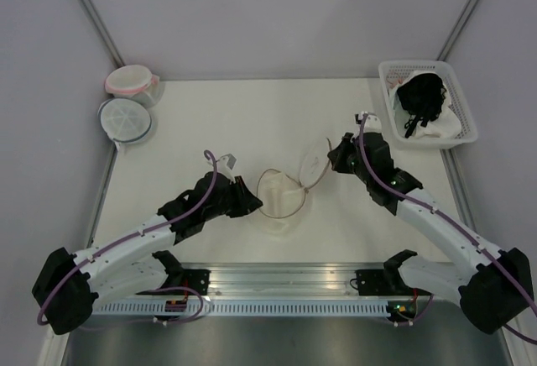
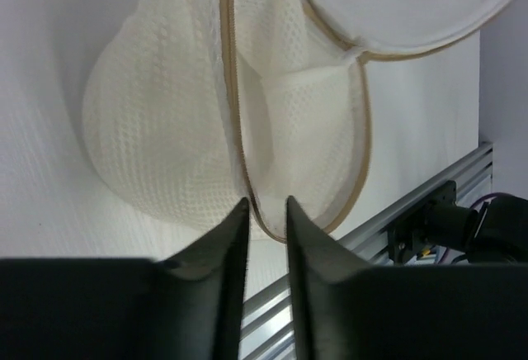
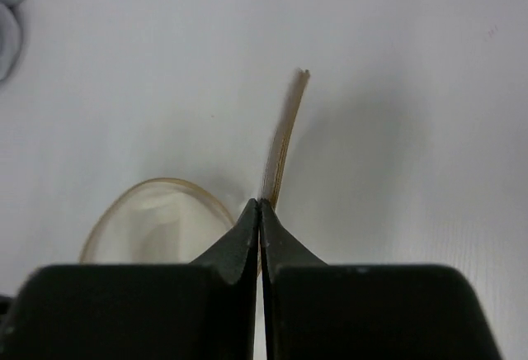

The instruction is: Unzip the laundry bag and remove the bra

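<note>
Unzipped laundry bag [image 1: 281,202] on the middle of the table [image 1: 252,114], its lid raised on the right. The left gripper [image 1: 252,201] has its fingers [image 2: 235,240] drawn close on the bag's near-left tan rim. The right gripper [image 1: 334,158] has its fingers [image 3: 243,232] pressed together on the lid's edge. The bra [image 1: 422,97] lies on a white cloth [image 1: 445,127] in the basket [image 1: 386,68] at the far right, well apart from the bag.

Cream mesh laundry bag [image 1: 281,202], tan zip rim. Black bra [image 1: 422,96] in white lattice basket [image 1: 415,65] right of bag. Left of bag: pink-rimmed tub [image 1: 132,81], blue-grey-rimmed tub [image 1: 124,120].
</note>
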Robot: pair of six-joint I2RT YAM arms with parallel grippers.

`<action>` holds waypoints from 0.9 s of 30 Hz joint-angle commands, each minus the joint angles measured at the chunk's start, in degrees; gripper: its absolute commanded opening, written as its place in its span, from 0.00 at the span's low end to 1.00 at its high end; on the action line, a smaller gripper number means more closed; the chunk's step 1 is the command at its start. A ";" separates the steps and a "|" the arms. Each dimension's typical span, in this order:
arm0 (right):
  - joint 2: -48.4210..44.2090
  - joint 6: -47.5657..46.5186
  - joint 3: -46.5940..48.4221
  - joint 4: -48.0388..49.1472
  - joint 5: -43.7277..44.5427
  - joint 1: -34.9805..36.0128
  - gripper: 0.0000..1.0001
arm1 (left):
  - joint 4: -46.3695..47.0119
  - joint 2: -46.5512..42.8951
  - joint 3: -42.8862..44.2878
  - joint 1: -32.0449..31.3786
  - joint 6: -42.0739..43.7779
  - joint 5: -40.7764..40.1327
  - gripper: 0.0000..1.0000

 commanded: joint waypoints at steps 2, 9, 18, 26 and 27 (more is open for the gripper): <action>-0.63 -10.02 9.92 -7.49 -9.68 0.73 0.01 | 5.21 -0.57 2.87 0.21 -2.03 -4.94 0.59; 3.06 -19.51 16.27 -12.16 -10.68 10.63 0.00 | -3.64 -13.39 3.05 0.21 -6.86 -14.60 0.88; 11.40 -25.07 17.51 -13.49 -4.86 31.64 0.01 | -24.30 -41.43 0.23 0.30 -12.84 -27.27 0.96; 13.46 -20.60 13.91 -5.23 -12.97 35.45 0.87 | -25.99 -39.79 1.64 0.21 -10.91 -22.62 1.00; 11.87 -19.80 13.38 -4.61 -10.00 35.45 0.96 | -25.03 -38.82 1.81 0.21 -10.30 -21.83 1.00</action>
